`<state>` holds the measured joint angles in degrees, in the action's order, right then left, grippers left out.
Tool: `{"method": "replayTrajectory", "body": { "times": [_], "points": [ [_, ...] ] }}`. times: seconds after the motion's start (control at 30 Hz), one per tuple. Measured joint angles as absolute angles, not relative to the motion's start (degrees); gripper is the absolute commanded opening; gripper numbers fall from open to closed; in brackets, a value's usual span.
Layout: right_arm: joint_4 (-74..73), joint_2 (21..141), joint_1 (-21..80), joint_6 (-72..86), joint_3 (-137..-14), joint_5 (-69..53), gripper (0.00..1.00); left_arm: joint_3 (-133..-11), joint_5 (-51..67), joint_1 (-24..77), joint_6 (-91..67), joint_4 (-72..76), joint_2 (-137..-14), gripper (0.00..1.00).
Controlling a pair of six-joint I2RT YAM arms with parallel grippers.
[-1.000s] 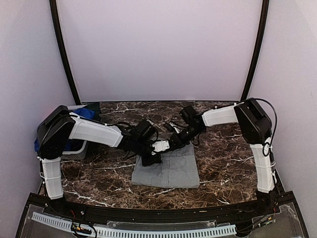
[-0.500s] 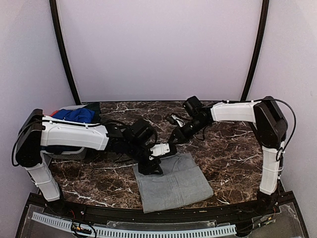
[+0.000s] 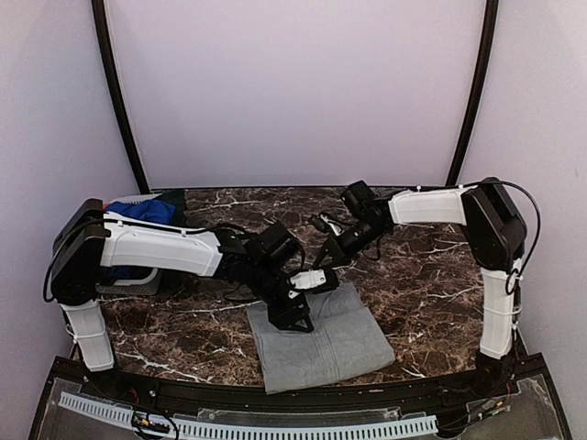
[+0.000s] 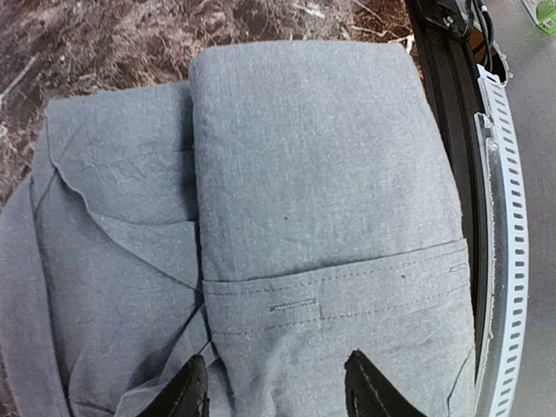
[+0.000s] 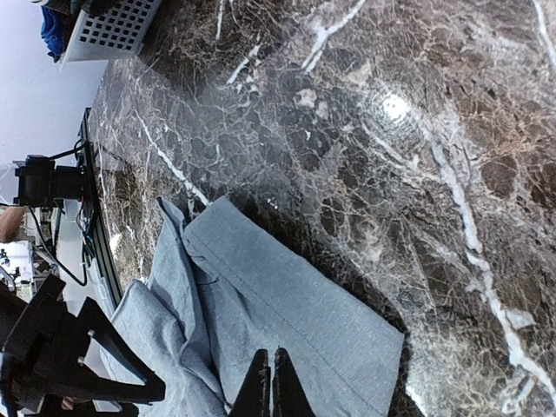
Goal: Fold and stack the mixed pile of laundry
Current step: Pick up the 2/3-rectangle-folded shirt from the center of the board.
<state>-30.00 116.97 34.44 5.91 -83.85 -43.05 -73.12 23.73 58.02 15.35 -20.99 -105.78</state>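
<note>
At the upper left of the top view, the royal-blue T-shirt (image 3: 142, 213) lies heaped in the small grey basket (image 3: 138, 282), well apart from the work at the middle of the counter (image 3: 422, 275).

The left arm reaches in from there, and the left fingers (image 3: 292, 316) hang over the upper left part of the grey shirt (image 3: 335, 341). In the left wrist view they stand apart with nothing between them, and the folded cloth lies directly below and ahead of the tips.

The shirt sits flat at the lower centre, folded into a slightly tilted block. Its long axis seems to run across the frame, rising a little toward the right.

Just beyond the left fingers, the right fingers (image 3: 321, 277) are at the shirt's far edge. In the right wrist view they are pressed together at the tips. I cannot tell whether any cloth is caught between them.

Both arms are at the same garment, but the left one is over its body and ready to close. The right one only meets the far hem. Any coming fold would likely turn across the long axis, so the left arm looks better placed.
</note>
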Motion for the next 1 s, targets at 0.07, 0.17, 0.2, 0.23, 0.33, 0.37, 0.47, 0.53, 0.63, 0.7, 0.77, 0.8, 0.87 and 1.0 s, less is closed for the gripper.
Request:
{"method": "replayTrajectory", "body": {
  "times": [0.07, 0.17, 0.2, 0.23, 0.33, 0.37, 0.47, 0.53, 0.63, 0.7, 0.77, 0.8, 0.87, 1.0],
  "points": [
    [-30.11, 119.13, 34.44, 6.04, -84.86, -43.62, 0.0, -73.49, 24.14, 58.02, 14.7, -20.91, -107.85, 0.52],
    [-30.02, 122.52, 34.44, 6.2, -87.02, -44.23, 0.0, -74.98, 24.62, 58.04, 14.09, -20.8, -111.2, 0.51],
    [-30.04, 123.31, 34.46, 6.28, -87.55, -44.42, 0.0, -75.22, 24.64, 58.02, 13.96, -20.51, -111.94, 0.5],
    [-30.06, 123.85, 34.46, 6.31, -87.96, -44.75, 0.0, -75.44, 24.67, 58.02, 13.87, -20.4, -112.73, 0.49],
    [-30.15, 124.73, 34.54, 6.31, -89.1, -45.47, 0.0, -75.94, 24.77, 58.22, 13.85, -20.23, -114.65, 0.43],
    [-30.15, 124.84, 34.59, 6.31, -89.41, -45.63, 0.0, -76.05, 24.82, 58.37, 13.85, -20.21, -115.07, 0.4],
    [-30.15, 124.86, 34.72, 6.26, -89.6, -46.09, 0.0, -76.34, 25.12, 58.98, 14.2, -20.12, -115.94, 0.23],
    [-30.3, 124.86, 34.87, 6.26, -89.58, -46.3, 0.0, -76.4, 25.52, 59.48, 15.05, -19.99, -115.94, 0.17],
    [-30.13, 124.7, 34.89, 6.28, -89.08, -46.52, 0.0, -76.4, 25.93, 60.53, 16.36, -19.99, -115.94, 0.11],
    [-30.22, 124.27, 35.07, 6.28, -87.92, -46.54, 0.0, -76.38, 25.91, 61.34, 17.37, -19.97, -115.94, 0.07],
    [-30.26, 123.52, 35.14, 6.28, -86.43, -46.52, 0.0, -76.23, 25.89, 62.15, 18.06, -19.9, -115.85, 0.03],
    [-30.33, 123.07, 35.2, 6.26, -85.73, -46.52, 0.0, -76.03, 25.8, 62.46, 18.44, -19.81, -115.7, 0.02],
    [-30.68, 121.49, 35.35, 6.24, -83.83, -46.57, 0.0, -75.48, 25.43, 63.09, 19.07, -19.9, -115.02, 0.0],
    [-31.31, 119.74, 35.86, 5.85, -82.67, -47.03, 0.0, -74.06, 23.7, 63.9, 20.14, -20.16, -112.73, 0.0]
  ]
}}
